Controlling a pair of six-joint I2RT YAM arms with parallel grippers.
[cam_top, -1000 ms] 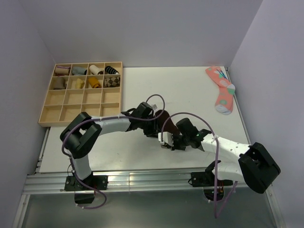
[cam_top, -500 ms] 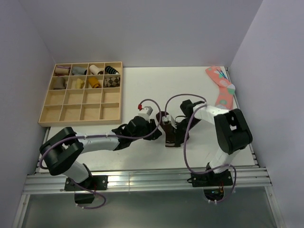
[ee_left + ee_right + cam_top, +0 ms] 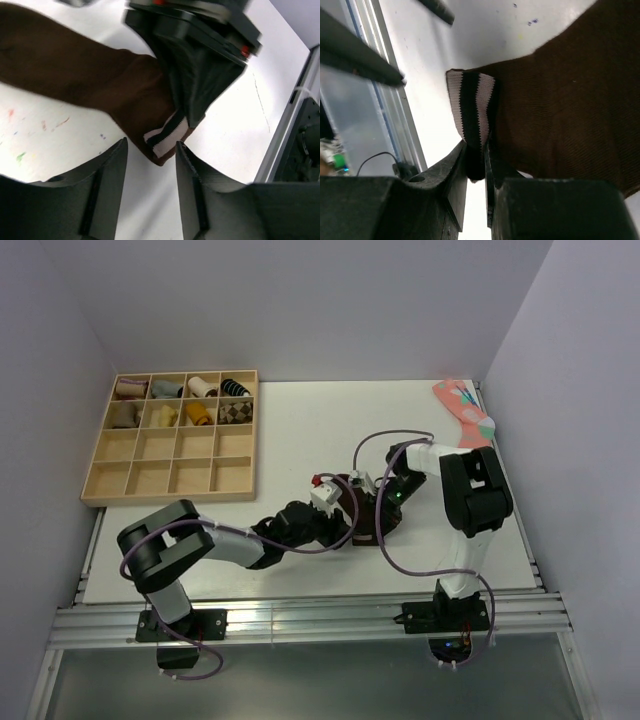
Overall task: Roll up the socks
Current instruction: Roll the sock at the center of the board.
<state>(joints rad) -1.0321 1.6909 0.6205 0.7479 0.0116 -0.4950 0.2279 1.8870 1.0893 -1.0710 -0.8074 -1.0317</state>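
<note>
The dark brown sock [image 3: 368, 530] lies on the white table near the front middle. Its pale-striped cuff corner shows in the left wrist view [image 3: 165, 140] and in the right wrist view [image 3: 472, 105]. My right gripper [image 3: 383, 502] comes in from the right and is shut on the striped cuff [image 3: 476, 162]. My left gripper [image 3: 335, 522] is low on the sock's left side. It is open [image 3: 151, 150], with the cuff corner just beyond its fingertips and apart from them. The right gripper's body [image 3: 200, 45] hides part of the sock there.
A wooden compartment tray [image 3: 170, 476] stands at the back left with small sock bundles in its far rows. A pink dotted sock [image 3: 465, 415] lies at the back right corner. The metal rail [image 3: 300, 618] runs along the table's front edge.
The left gripper has turned, staying at the sock's left side. The right arm's elbow has swung back, and its gripper still reaches the sock from the right.
</note>
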